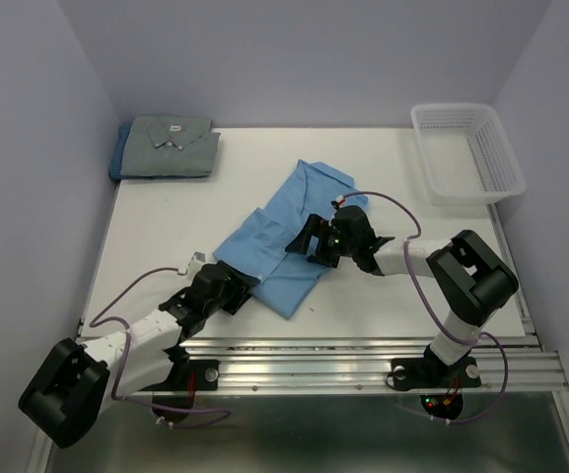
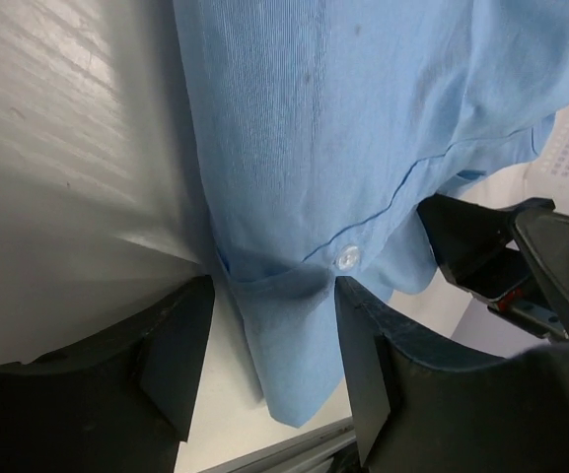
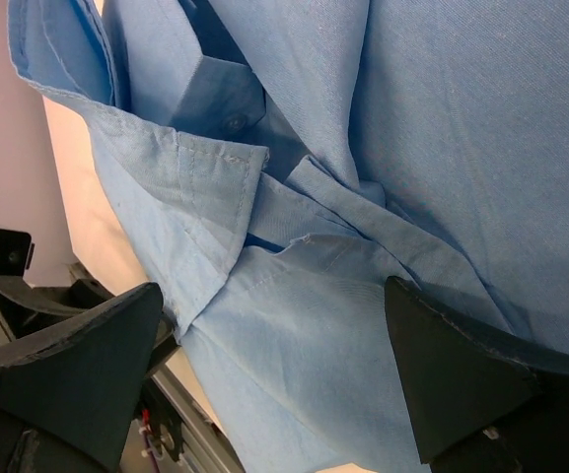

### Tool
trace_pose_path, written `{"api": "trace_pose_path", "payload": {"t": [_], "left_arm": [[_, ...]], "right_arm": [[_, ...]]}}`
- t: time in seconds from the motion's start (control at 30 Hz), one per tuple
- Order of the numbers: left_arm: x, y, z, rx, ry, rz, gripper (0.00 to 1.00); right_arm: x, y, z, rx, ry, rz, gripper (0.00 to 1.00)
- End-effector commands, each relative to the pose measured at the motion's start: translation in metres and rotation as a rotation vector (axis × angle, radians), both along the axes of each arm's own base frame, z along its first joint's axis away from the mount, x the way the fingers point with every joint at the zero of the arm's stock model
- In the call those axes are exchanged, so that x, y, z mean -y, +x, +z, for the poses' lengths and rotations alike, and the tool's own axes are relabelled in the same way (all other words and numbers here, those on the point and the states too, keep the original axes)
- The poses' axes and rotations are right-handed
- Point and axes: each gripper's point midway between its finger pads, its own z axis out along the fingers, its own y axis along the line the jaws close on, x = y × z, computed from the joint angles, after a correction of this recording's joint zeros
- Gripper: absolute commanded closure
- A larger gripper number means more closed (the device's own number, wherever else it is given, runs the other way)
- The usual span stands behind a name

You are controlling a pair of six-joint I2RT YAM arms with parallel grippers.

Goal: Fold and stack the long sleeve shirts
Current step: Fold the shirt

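Black fingers (image 2: 180,365) of the left gripper (image 2: 274,291) filled the bottom of its wrist view. They stood partly apart, one on each side of a cuffed edge of the light blue collared cloth shirt (image 2: 314,118). The cloth lay flat between the jaws and was not bunched or pinched, so nothing was gripped. A small round white button (image 2: 347,257) sat just ahead of the right-hand finger, on the seam of that cuff. To the left of the gripper lay the bare white table top (image 1: 156,236).

The right gripper (image 3: 272,296) hung over the middle of the same shirt with its jaws spread as wide as they went and holding nothing. Rumpled folds and a stitched placket edge lay between and ahead of its fingers. From above, the two grippers faced each other across the shirt's near half, the left one at the near-left corner and the right one on the right side. The shirt stretched away from both towards the far side of the table.

Well beyond the left gripper, in the far-left corner, the folded grey collared shirt with a white neck label (image 1: 171,143) rested on top of a folded darker blue shirt (image 1: 118,158). Far beyond the right gripper, and to its right, stood a white plastic mesh basket (image 1: 421,148).
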Motion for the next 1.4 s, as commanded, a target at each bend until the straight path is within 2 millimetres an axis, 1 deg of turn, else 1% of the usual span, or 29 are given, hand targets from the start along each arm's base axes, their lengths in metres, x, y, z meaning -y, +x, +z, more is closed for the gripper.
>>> {"api": "trace_pose_path", "payload": {"t": [0.0, 0.03, 0.13, 0.17, 0.2, 0.23, 0.3, 0.33, 0.37, 0.43, 0.53, 0.57, 0.6, 0.63, 0.7, 0.73, 0.8, 0.87, 0.93, 0.97, 1.0, 1.03, 1.07, 1.1, 1.2, 1.23, 1.27, 1.33, 1.37], "left_arm": [[-0.016, 0.002, -0.021, -0.05, 0.11, 0.052, 0.38], [-0.01, 0.008, -0.016, -0.016, 0.091, 0.042, 0.42], [-0.005, 0.014, -0.02, -0.013, 0.094, 0.029, 0.43], [0.0, 0.019, -0.015, 0.001, 0.099, 0.014, 0.44], [0.001, 0.018, -0.021, -0.021, 0.118, 0.0, 0.48], [0.002, 0.019, -0.022, -0.026, 0.126, -0.012, 0.6], [0.006, 0.023, -0.021, -0.025, 0.139, -0.032, 0.75], [0.008, 0.026, -0.021, -0.032, 0.149, -0.039, 0.95], [0.009, 0.026, -0.02, -0.037, 0.158, -0.05, 1.0], [0.005, 0.021, -0.021, -0.074, 0.207, -0.068, 1.0], [0.006, 0.025, 0.0, -0.066, 0.239, -0.092, 1.0], [0.001, 0.019, 0.006, -0.102, 0.27, -0.099, 1.0], [-0.005, 0.011, 0.011, -0.12, 0.302, -0.121, 1.0], [-0.005, 0.01, 0.019, -0.114, 0.307, -0.135, 1.0], [-0.004, 0.009, 0.038, -0.111, 0.31, -0.146, 1.0], [-0.008, 0.005, 0.049, -0.118, 0.33, -0.16, 1.0], [-0.011, 0.001, 0.06, -0.131, 0.34, -0.172, 1.0], [-0.011, -0.003, 0.074, -0.139, 0.355, -0.203, 1.0], [-0.014, -0.008, 0.083, -0.155, 0.373, -0.219, 1.0], [-0.011, -0.003, 0.097, -0.131, 0.371, -0.228, 1.0], [-0.011, -0.003, 0.103, -0.13, 0.374, -0.232, 1.0], [-0.013, -0.005, 0.107, -0.137, 0.385, -0.236, 1.0], [-0.012, 0.002, 0.121, -0.107, 0.384, -0.226, 1.0], [-0.011, 0.003, 0.128, -0.094, 0.382, -0.226, 1.0], [-0.002, 0.014, 0.157, -0.004, 0.347, -0.243, 1.0], [-0.001, 0.017, 0.166, 0.026, 0.343, -0.244, 1.0], [0.0, 0.022, 0.176, 0.056, 0.338, -0.233, 1.0], [-0.002, 0.03, 0.182, 0.075, 0.357, -0.213, 1.0], [0.0, 0.033, 0.188, 0.09, 0.357, -0.215, 1.0]], "right_arm": [[0.012, -0.007, -0.008, -0.028, -0.077, 0.004, 0.0], [0.013, -0.008, -0.009, -0.033, -0.082, 0.005, 0.0], [0.014, -0.007, -0.009, -0.026, -0.093, 0.003, 0.0], [0.016, -0.008, -0.01, -0.027, -0.1, 0.006, 0.0], [0.016, -0.008, -0.009, -0.027, -0.104, 0.005, 0.0], [0.017, -0.008, -0.01, -0.029, -0.108, 0.002, 0.0], [0.019, -0.007, -0.008, -0.011, -0.118, 0.005, 0.0], [0.02, -0.005, -0.006, 0.005, -0.138, 0.016, 0.0], [0.022, -0.002, -0.004, 0.029, -0.158, 0.019, 0.0], [0.024, 0.004, 0.009, 0.093, -0.187, 0.039, 0.0], [0.027, 0.013, 0.035, 0.232, -0.269, 0.103, 0.0], [0.033, 0.015, 0.037, 0.264, -0.319, 0.119, 0.0], [0.031, 0.021, 0.053, 0.305, -0.312, 0.116, 0.0], [0.033, 0.018, 0.053, 0.294, -0.326, 0.128, 0.0], [0.024, 0.015, 0.063, 0.327, -0.304, 0.168, 0.0], [0.021, 0.02, 0.07, 0.354, -0.3, 0.168, 0.0], [0.008, 0.021, 0.081, 0.424, -0.324, 0.208, 0.0], [-0.004, 0.02, 0.073, 0.441, -0.367, 0.259, 0.0], [-0.019, 0.025, 0.081, 0.471, -0.362, 0.28, 0.1], [-0.025, 0.027, 0.069, 0.463, -0.382, 0.305, 0.17], [-0.031, 0.029, 0.066, 0.464, -0.389, 0.314, 0.24], [-0.041, 0.026, 0.063, 0.467, -0.395, 0.337, 0.53], [-0.051, 0.029, 0.066, 0.497, -0.393, 0.357, 0.64], [-0.061, 0.024, 0.052, 0.489, -0.408, 0.388, 0.74], [-0.078, 0.024, 0.041, 0.484, -0.43, 0.422, 0.78], [-0.081, 0.02, 0.025, 0.453, -0.447, 0.445, 0.81], [-0.089, 0.009, 0.02, 0.44, -0.447, 0.471, 0.82], [-0.098, -0.004, 0.014, 0.434, -0.439, 0.5, 0.83], [-0.109, -0.016, 0.013, 0.436, -0.424, 0.525, 0.84]]}}
